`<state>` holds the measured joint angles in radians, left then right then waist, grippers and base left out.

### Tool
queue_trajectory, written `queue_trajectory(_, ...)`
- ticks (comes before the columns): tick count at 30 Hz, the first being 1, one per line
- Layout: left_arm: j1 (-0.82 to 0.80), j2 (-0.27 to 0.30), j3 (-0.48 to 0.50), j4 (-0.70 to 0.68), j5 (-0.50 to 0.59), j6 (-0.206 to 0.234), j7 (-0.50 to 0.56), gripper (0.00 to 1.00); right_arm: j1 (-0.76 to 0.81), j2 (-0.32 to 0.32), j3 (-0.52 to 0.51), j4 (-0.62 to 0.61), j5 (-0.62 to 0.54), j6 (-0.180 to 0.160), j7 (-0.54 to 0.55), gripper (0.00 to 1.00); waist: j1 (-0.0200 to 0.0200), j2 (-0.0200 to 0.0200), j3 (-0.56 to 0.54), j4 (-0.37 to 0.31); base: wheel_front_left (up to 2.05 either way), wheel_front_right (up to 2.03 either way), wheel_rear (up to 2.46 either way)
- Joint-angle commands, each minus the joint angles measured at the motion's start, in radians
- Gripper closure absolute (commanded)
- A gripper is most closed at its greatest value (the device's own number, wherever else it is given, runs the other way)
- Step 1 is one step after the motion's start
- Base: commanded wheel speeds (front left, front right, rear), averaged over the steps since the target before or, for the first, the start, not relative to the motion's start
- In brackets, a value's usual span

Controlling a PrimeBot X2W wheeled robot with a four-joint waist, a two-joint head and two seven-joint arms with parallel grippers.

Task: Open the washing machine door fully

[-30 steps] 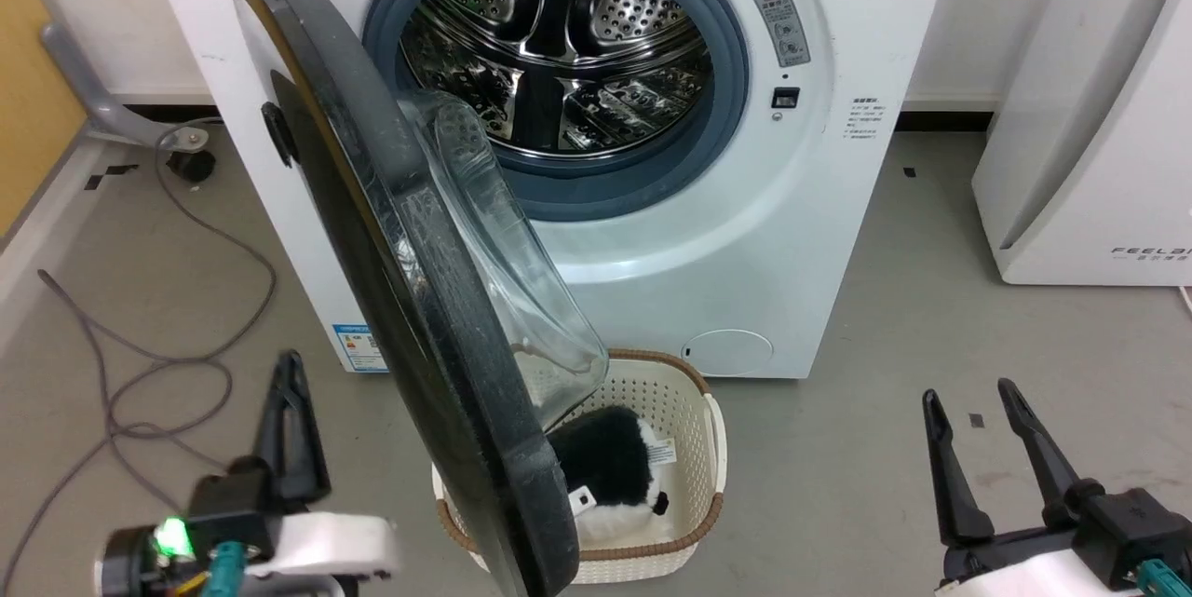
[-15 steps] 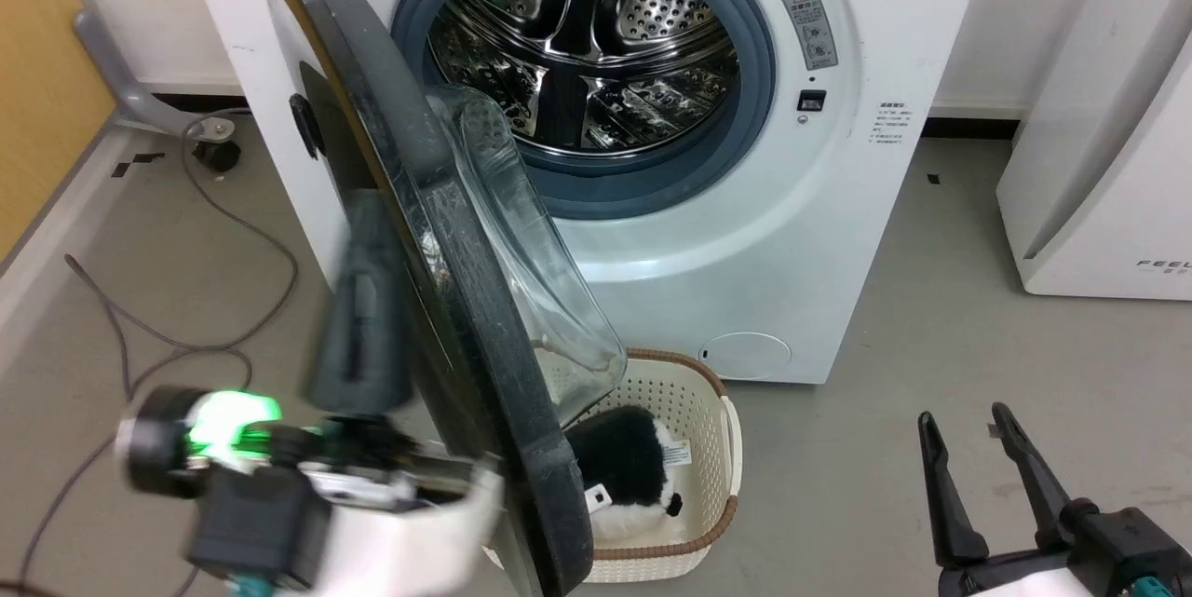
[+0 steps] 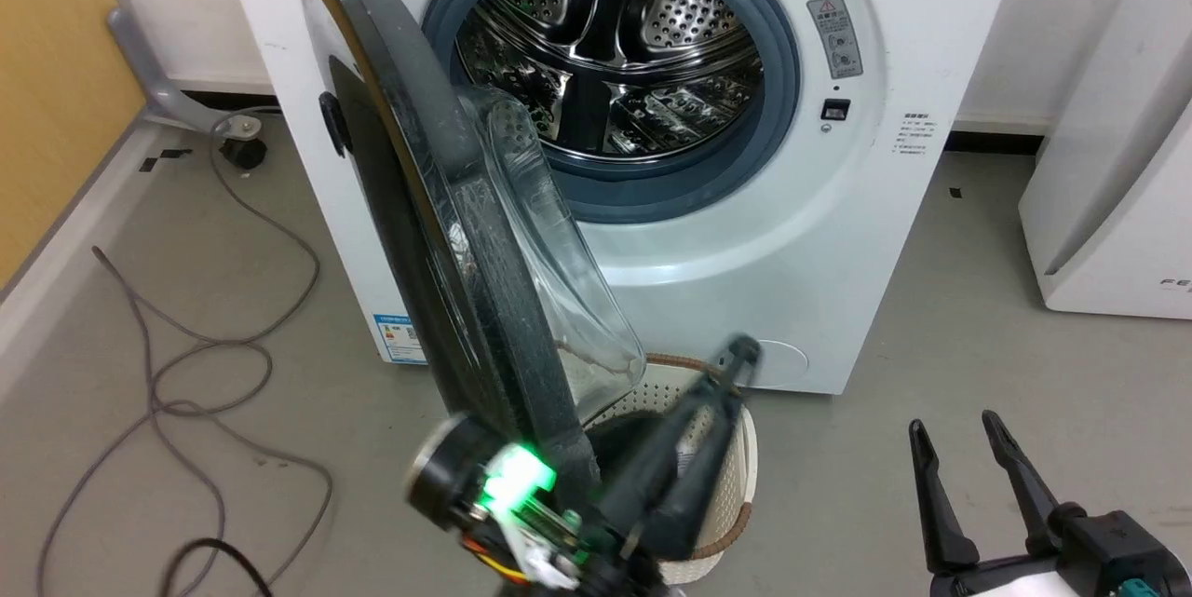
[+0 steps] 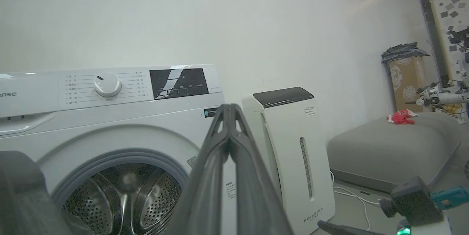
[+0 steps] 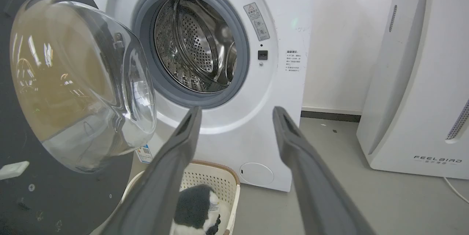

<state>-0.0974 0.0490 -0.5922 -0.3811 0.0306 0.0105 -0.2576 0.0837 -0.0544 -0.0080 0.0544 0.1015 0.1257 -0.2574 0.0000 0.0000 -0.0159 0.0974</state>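
"Washing machine door (image 3: 498, 299): where is it sitting against the left end effector (image 3: 736, 359)?"

"It is hanging partly open from the left side of the washing machine (image 3: 745, 280). The end effector is hovering just right of its lower edge, above the basket (image 3: 743, 471), fingers pressing together."

"Which way is it facing?"

"It is standing upright, nearly edge-on in the head view, glass bowl bulging right towards the drum (image 3: 605, 66). The right end effector (image 3: 954, 425) is hanging well apart, fingers spreading wide."
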Motion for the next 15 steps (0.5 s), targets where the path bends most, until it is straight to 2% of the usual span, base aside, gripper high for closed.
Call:
queue_trajectory(1, 0.013, 0.002, -0.011, 0.011, -0.002, -0.007, -0.004, 1.0, 0.011, 0.004, 0.003, 0.003, 0.008, 0.005, -0.004, 0.0, 0.0, 0.0, 0.0, 0.002, 0.0, 0.0, 0.0)
queue_trajectory(11, 0.056, 0.041, -0.109, 0.162, 0.009, -0.031, -0.004, 1.0, 0.005, 0.004, 0.006, 0.008, 0.002, 0.005, -0.004, 0.0, 0.0, 0.0, 0.02, 0.015, 0.0, 0.0, 0.0)
queue_trajectory(15, 0.059, 0.066, -0.119, 0.251, 0.007, -0.024, -0.004, 1.0, -0.005, 0.004, 0.009, 0.011, -0.005, 0.005, -0.004, 0.0, 0.0, 0.0, 0.037, 0.017, 0.0, 0.0, 0.0)
